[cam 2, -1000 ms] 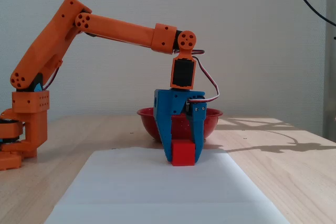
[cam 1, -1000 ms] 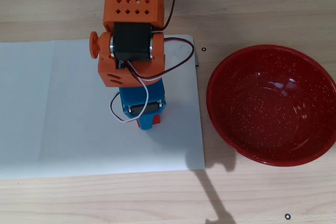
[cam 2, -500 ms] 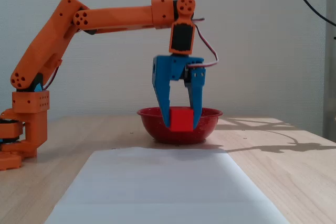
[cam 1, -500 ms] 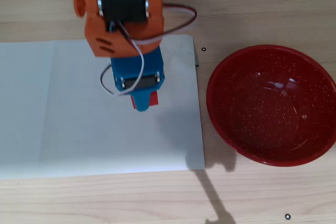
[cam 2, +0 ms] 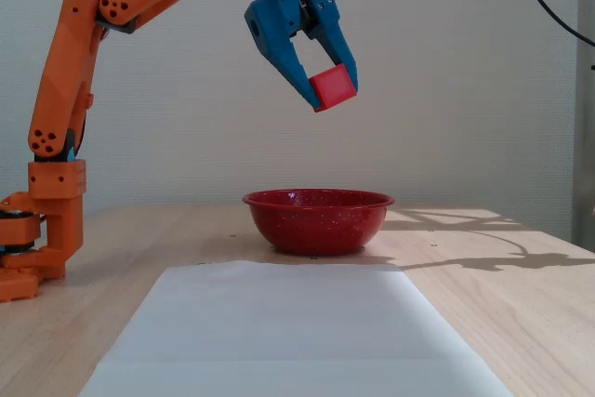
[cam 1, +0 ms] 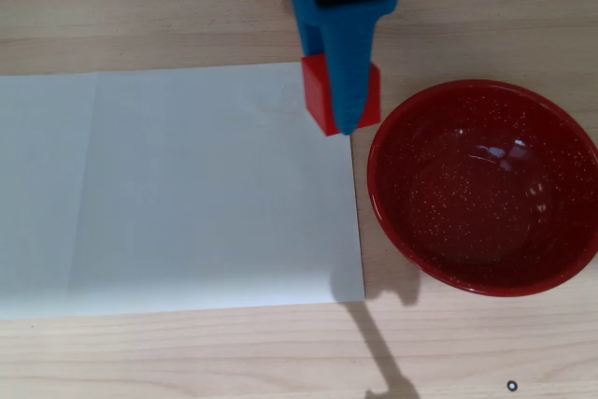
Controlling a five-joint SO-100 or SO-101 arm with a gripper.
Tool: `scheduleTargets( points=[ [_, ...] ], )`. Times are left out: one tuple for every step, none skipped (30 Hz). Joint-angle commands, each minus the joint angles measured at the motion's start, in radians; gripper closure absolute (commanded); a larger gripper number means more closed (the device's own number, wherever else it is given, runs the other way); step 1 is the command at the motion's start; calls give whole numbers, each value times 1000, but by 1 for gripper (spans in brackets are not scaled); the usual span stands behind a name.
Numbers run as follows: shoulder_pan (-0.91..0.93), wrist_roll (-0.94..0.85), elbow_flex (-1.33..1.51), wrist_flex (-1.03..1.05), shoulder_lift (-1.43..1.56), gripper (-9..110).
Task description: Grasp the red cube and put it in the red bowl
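Observation:
My blue gripper is shut on the red cube and holds it high in the air, well above the table. In the fixed view the cube hangs above the red bowl. In the overhead view the gripper covers the middle of the cube, which shows over the right edge of the white paper, just left of the bowl. The bowl is dark red with fine white speckles and has nothing in it.
A large white paper sheet lies on the wooden table, left of the bowl. The orange arm and its base stand at the left in the fixed view. A dark cable hangs at the upper right.

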Motion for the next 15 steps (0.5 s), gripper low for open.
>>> scheduleTargets(
  points=[
    [74,-52,-60,94,169,101],
    [103,-69,-57,89,169,101],
    [132,-87,-49,78,167,101],
    [161,-106,-40,64,166,101],
    [190,-126,-28,49,163,101],
    [216,-146,-12,28,158,101],
    [241,-163,5,2,153,101],
    [265,-178,28,-32,150,101],
    [287,-190,54,-69,146,101],
    [305,-206,75,-106,141,101],
    [322,-221,97,-143,135,101],
    [336,-233,118,-175,129,101],
    [348,-239,143,-204,124,101],
    [360,-244,166,-233,120,101],
    [370,-249,190,-262,117,101]
  ],
)
